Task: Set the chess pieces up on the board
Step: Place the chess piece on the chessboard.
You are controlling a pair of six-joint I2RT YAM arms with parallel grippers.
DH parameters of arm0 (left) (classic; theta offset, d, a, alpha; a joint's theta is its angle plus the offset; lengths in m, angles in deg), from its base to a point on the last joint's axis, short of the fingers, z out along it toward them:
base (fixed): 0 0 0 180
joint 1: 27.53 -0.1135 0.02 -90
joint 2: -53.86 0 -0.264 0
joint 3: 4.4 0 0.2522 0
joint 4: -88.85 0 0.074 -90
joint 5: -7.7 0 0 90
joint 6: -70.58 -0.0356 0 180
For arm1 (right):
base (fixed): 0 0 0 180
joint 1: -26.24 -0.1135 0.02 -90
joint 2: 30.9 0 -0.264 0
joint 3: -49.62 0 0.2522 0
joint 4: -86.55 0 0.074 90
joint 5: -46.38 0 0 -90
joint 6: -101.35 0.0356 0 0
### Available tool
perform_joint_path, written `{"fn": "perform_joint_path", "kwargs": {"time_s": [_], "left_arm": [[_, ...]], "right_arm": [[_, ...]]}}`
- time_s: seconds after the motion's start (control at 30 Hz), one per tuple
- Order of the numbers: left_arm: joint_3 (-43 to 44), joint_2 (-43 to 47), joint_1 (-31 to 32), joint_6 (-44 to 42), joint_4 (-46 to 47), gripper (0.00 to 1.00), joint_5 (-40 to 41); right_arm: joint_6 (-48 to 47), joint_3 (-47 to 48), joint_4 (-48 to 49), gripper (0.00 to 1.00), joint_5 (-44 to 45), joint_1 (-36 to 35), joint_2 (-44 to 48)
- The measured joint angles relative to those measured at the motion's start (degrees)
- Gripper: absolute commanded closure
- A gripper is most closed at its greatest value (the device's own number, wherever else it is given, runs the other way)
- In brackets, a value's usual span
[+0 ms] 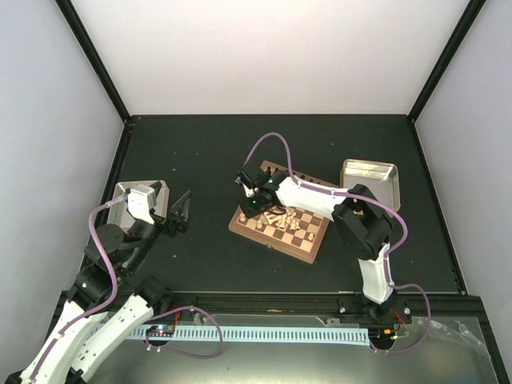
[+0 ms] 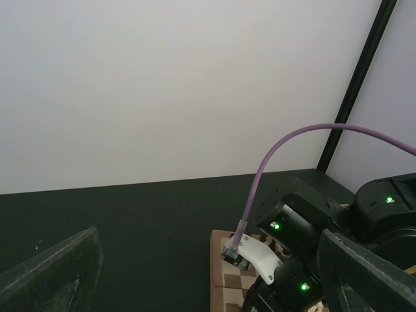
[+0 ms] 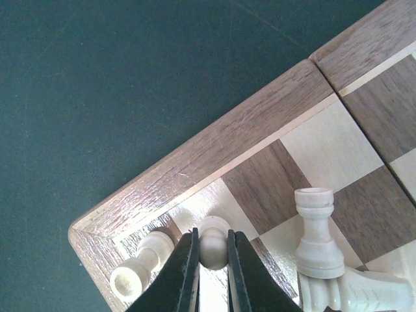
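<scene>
Okay, nearest me the left end effector [image 1: 182, 210] hangs with its fingers spread wide and holds nothing. It is over the bench [image 1: 200, 264] toward its left edge, just beside a metal tray [image 1: 122, 194]. Further in, the board [image 1: 302, 240] lies near the bench's middle with chess pieces [image 1: 282, 216] bunched on it. At one board corner the right end effector [image 3: 212, 246] pinches a pale pawn [image 3: 214, 229]. A pale rook [image 3: 316, 234] stands upright nearby. Another tray [image 1: 370, 180] sits past the board's far right side.
</scene>
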Motion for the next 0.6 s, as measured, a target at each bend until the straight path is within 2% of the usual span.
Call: {"fn": "perform_joint_path", "kwargs": {"time_s": [0.6], "left_arm": [[-0.1,-0.1,-0.1,0.0,0.0,0.08,0.0]], "right_arm": [[-1.3,1.2,-1.6,0.75,-1.1,-0.2,-0.5]]}}
